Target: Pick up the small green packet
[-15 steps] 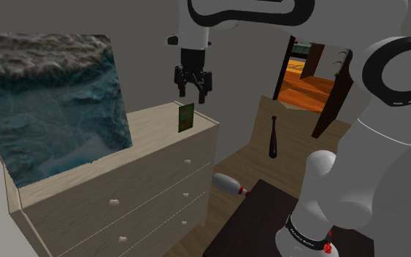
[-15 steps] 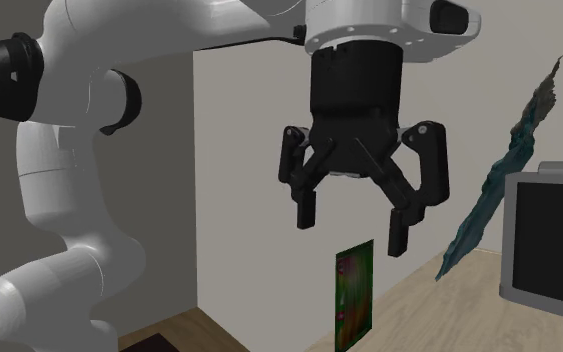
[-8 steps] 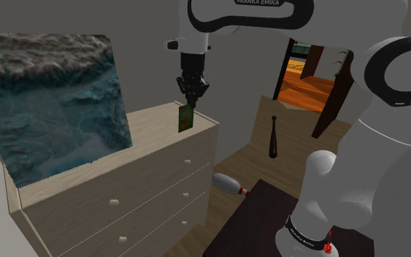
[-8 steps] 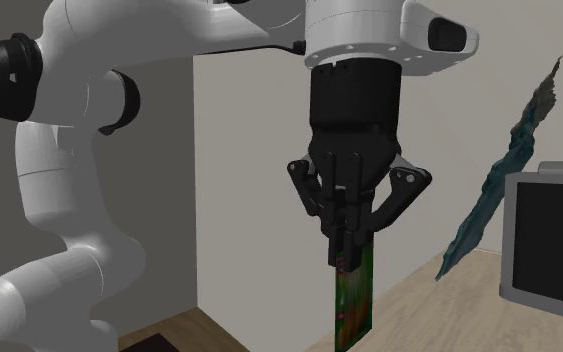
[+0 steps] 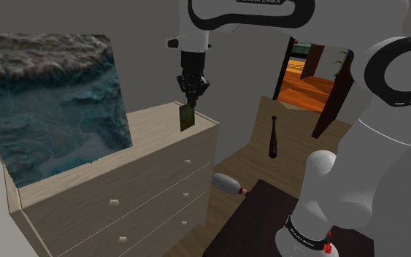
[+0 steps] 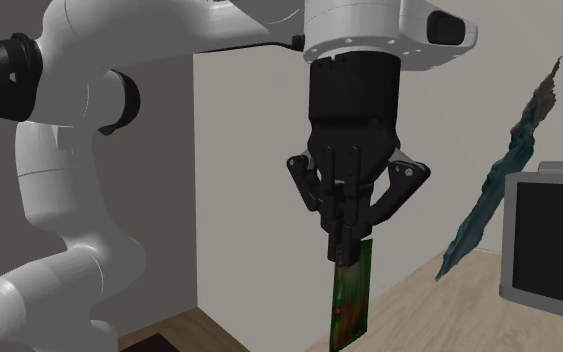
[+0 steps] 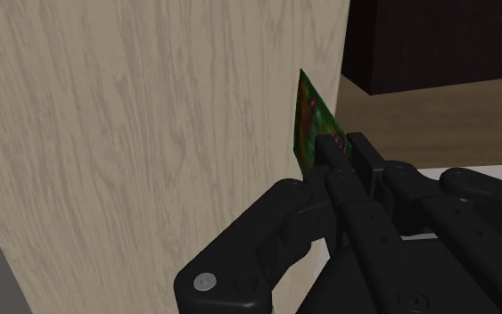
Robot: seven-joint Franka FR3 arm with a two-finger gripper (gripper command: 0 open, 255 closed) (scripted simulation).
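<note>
A second ago the gripper (image 6: 348, 252) hung open above the green packet (image 6: 350, 300), its fingers spread wide to either side of the packet's upper edge and clear of it. Since then it has come down and the fingers have closed, so they now pinch the packet's top edge between them. Over the last half second the hand has crept up a little. The packet, which stood straight on the dresser (image 5: 152, 119), now leans slightly, its lower end swung toward the second exterior view's left.
</note>
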